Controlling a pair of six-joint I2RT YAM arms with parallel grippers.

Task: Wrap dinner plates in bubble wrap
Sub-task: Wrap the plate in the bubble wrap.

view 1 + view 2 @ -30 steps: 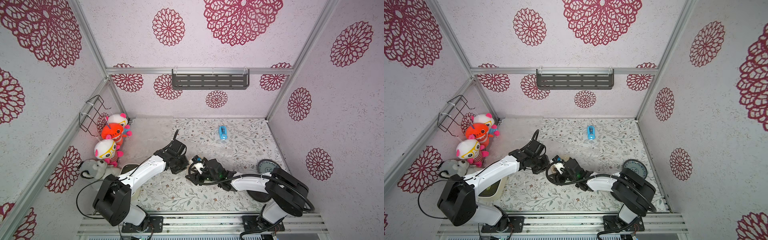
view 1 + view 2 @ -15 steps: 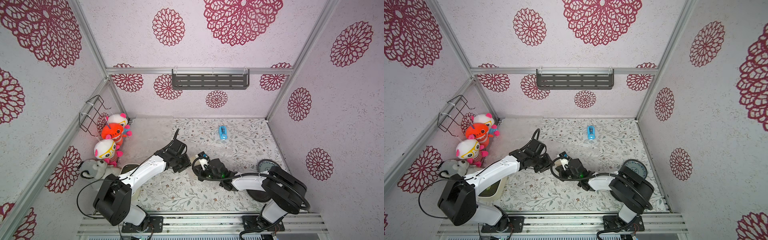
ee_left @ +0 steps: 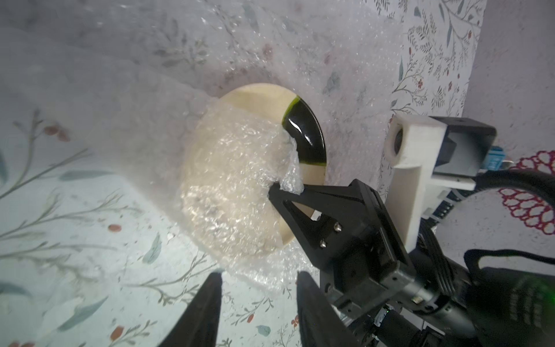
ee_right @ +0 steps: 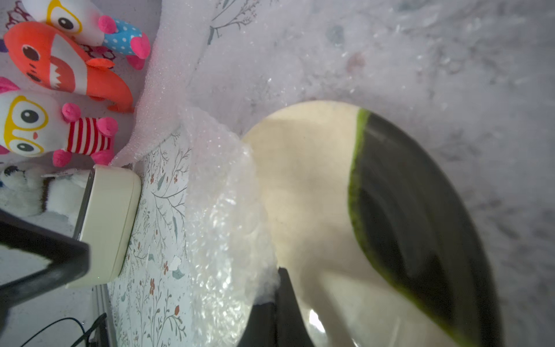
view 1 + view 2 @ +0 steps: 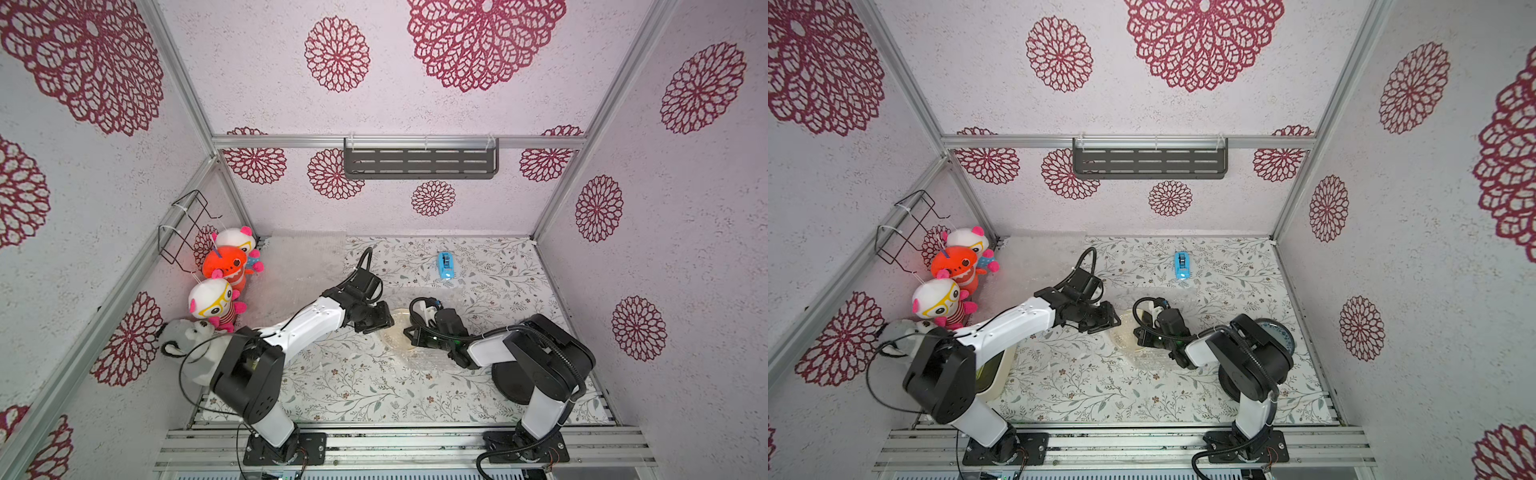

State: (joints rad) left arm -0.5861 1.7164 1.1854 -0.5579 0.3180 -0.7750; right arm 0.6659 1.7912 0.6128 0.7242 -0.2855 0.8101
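Note:
A cream dinner plate (image 3: pixel 264 99) with a dark green-black patch lies at the table's middle (image 5: pixel 397 328) (image 5: pixel 1123 332) on a sheet of bubble wrap (image 3: pixel 234 186). Part of the sheet is folded over the plate. My right gripper (image 4: pixel 276 276) (image 3: pixel 285 189) is shut on the folded edge, above the plate. Beside the plate, my left gripper (image 3: pixel 260 275) (image 5: pixel 380 322) is open, the wrap's rim just ahead of its fingertips. A black plate (image 5: pixel 509 382) lies under the right arm, and a blue-grey plate (image 5: pixel 1281 330) shows behind it. More bubble wrap (image 5: pixel 299 266) lies at the back left.
A cream container (image 5: pixel 998 374) (image 4: pixel 105 225) stands front left under the left arm. Plush toys (image 5: pixel 224 266) line the left wall below a wire basket (image 5: pixel 187 228). A blue tape dispenser (image 5: pixel 444 265) lies at the back. A dark shelf (image 5: pixel 419 163) hangs on the rear wall.
My right gripper has shut on the wrap's edge over the plate. The left gripper's jaws have come apart and let go, staying beside the plate.

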